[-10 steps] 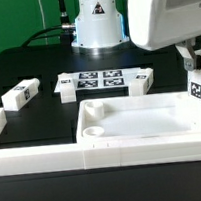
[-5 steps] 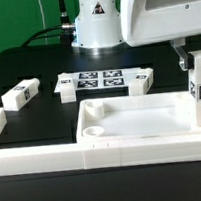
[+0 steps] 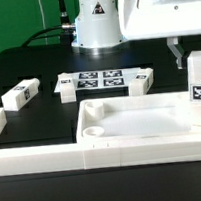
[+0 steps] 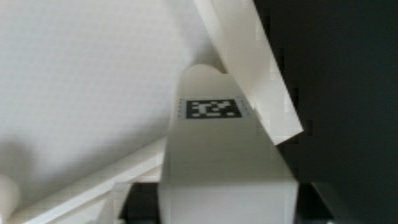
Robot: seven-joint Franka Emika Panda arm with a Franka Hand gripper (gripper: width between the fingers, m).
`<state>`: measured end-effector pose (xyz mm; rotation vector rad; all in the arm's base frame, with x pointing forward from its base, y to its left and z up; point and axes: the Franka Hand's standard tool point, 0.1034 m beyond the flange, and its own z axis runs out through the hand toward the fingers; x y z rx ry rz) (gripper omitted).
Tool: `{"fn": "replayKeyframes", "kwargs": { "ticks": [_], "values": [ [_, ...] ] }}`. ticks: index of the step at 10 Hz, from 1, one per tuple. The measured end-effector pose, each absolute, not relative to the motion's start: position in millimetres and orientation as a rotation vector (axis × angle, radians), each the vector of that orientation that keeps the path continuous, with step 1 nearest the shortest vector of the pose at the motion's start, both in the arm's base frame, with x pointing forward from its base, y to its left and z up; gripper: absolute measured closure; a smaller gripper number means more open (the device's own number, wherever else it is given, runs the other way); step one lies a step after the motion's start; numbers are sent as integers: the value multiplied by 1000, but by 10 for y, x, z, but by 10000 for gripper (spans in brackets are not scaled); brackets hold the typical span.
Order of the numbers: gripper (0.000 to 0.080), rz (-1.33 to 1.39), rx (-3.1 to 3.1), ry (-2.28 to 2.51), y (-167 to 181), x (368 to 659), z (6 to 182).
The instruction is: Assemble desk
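The white tray-like tabletop [image 3: 142, 134] lies at the front middle with its raised rim up. My gripper [image 3: 191, 55] is shut on a white tagged leg [image 3: 199, 90] and holds it upright over the tabletop's corner on the exterior view's right. In the wrist view the leg [image 4: 222, 150] runs out from between the dark fingers [image 4: 143, 195] of the gripper [image 4: 222, 205], with the tabletop [image 4: 98, 80] beneath it. Whether the leg touches the tabletop is hidden. Three more legs lie on the table: one on the exterior view's left [image 3: 21, 95], two beside the marker board [image 3: 64, 85] [image 3: 139, 80].
The marker board [image 3: 99, 78] lies flat behind the tabletop. A long white border rail [image 3: 34, 156] runs along the front and turns up at the exterior view's left. The robot base [image 3: 97, 23] stands at the back.
The gripper has turned in place with the leg. The leg is still upright over the tabletop's corner.
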<state>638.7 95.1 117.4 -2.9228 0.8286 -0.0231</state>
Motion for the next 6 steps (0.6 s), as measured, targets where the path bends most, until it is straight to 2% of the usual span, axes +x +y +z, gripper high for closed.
{"fn": "replayKeyframes", "kwargs": {
  "ticks": [6],
  "values": [
    [509,5,-2741,1311,963,6384,1168]
  ]
}}
